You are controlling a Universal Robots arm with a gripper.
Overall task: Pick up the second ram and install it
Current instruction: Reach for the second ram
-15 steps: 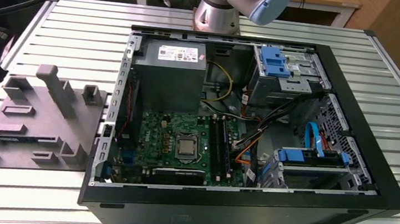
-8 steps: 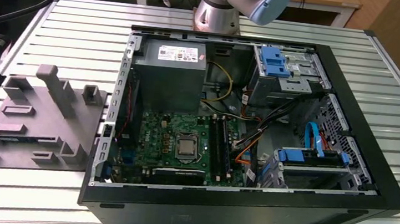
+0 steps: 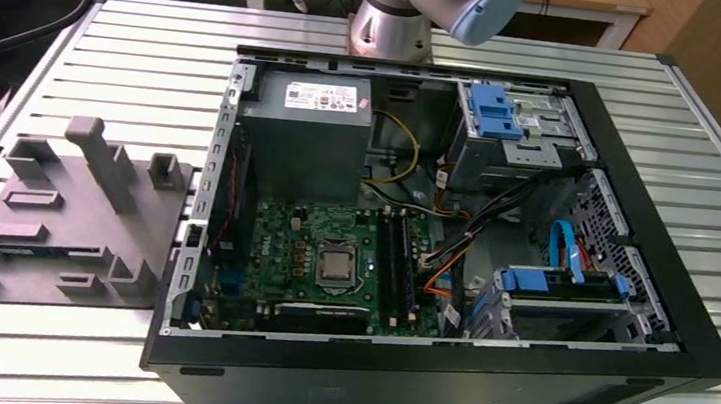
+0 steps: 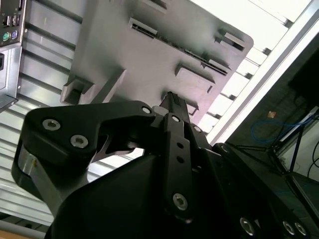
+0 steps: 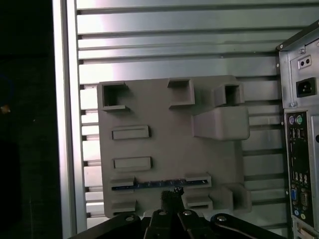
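The second ram (image 5: pixel 158 184) is a thin blue-green strip standing on edge in a slot of the grey fixture block (image 5: pixel 169 144), near the block's edge closest to the gripper. In both wrist views my gripper (image 5: pixel 172 192) (image 4: pixel 170 97) hovers above the fixture, its tips beside the ram's slot. Its black fingers (image 4: pixel 175 130) are pressed together with nothing between them. In the exterior view the fixture (image 3: pixel 64 216) lies on the slatted table at the exterior view's left of the open computer case (image 3: pixel 451 242). The black memory slots (image 3: pixel 395 256) run beside the processor socket on the green motherboard (image 3: pixel 315 253).
Raised posts and blocks (image 3: pixel 96 149) stick up from the fixture. The grey power-supply box (image 3: pixel 303 136), blue drive brackets (image 3: pixel 494 110) and loose cables (image 3: pixel 464 243) crowd the case. The case's rear panel with ports (image 5: pixel 299 149) stands beside the fixture. The table edge (image 5: pixel 65 119) runs along the fixture's other side.
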